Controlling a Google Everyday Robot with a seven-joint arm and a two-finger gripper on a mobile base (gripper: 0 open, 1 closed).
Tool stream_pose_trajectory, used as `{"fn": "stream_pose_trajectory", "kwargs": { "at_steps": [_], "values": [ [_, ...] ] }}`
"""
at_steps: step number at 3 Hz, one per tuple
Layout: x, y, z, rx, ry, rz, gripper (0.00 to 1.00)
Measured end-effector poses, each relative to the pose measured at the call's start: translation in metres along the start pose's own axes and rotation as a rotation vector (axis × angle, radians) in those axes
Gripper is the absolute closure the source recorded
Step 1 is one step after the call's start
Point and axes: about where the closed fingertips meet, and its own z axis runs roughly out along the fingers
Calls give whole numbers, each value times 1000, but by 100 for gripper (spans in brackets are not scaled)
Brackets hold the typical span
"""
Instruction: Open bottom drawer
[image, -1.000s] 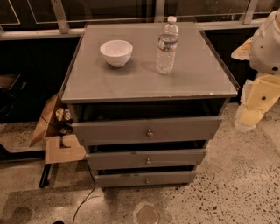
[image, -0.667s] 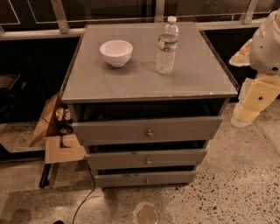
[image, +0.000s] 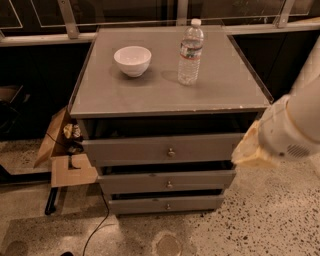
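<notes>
One bottom drawer (image: 150, 204) lies below-left of the jaws, whose state I cannot tell.

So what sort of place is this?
Probably an indoor lab or office corner: a grey drawer chest on a speckled floor, dark windows behind, a bowl and water bottle on top. The robot's hand hangs right of the chest.

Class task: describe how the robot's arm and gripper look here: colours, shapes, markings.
The arm is a thick, rounded, smooth white shell with a small patch of fine vent holes near its end. No cables or lettering show. The gripper, at the right of the chest beside the top drawer front, looks pale cream-yellow and blunt.
</notes>
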Motion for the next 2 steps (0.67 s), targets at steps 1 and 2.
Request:
{"fn": "stream_pose_trajectory", "kwargs": {
  "at_steps": [1,2],
  "values": [
    [16,34,88,-87,-102,56,94],
    [29,46,119,-95,-98,82,100]
  ]
}}
